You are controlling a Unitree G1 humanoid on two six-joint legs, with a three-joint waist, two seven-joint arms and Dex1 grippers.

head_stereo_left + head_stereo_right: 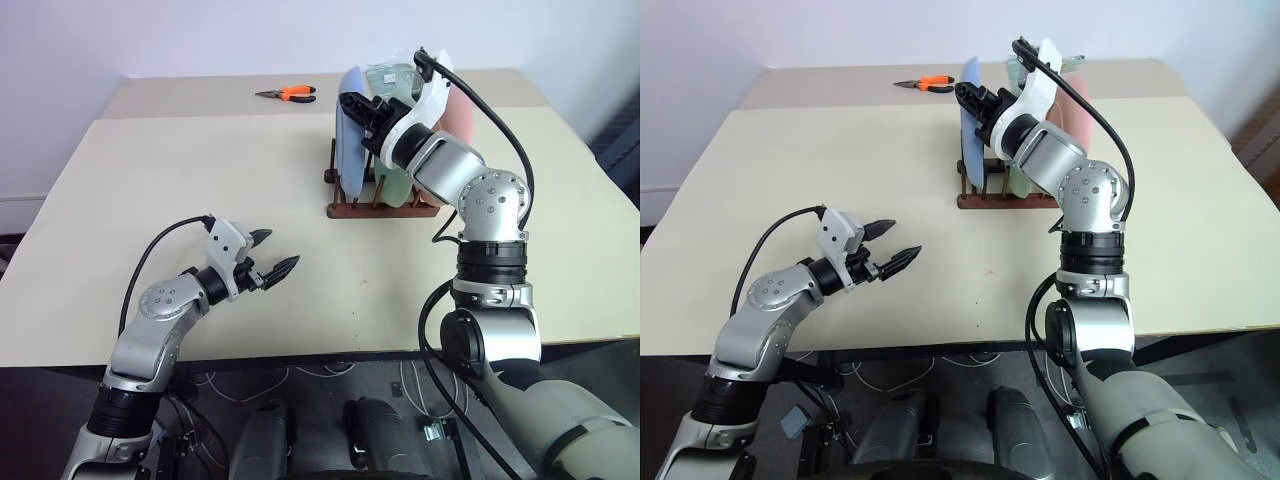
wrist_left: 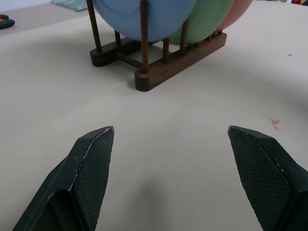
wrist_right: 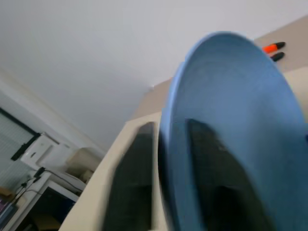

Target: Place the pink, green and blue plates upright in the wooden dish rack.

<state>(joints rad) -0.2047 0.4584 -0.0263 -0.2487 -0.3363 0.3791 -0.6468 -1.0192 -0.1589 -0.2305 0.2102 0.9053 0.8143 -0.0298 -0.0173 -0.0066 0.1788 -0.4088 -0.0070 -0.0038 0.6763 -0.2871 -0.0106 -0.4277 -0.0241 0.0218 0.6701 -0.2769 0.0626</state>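
- Blue plate point(image 1: 349, 135) stands in the wooden dish rack point(image 1: 383, 208) near the worktop's far edge, beside green point(image 1: 392, 185) and pink point(image 1: 462, 112).
- Right claw point(image 1: 357, 107) straddles its rim; whether it grips, I cannot tell.
- Left claw point(image 1: 271, 254) gapes wide, empty.
- Withdrawing crookedly could snag and topple the plate.

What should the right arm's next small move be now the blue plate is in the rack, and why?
Probably draw the right gripper up and back off the blue plate. All three plates stand upright in the wooden dish rack, blue beside the green plate and pink plate. Its fingers straddle the blue rim, apparently slightly parted, so withdraw gently to avoid tipping it.
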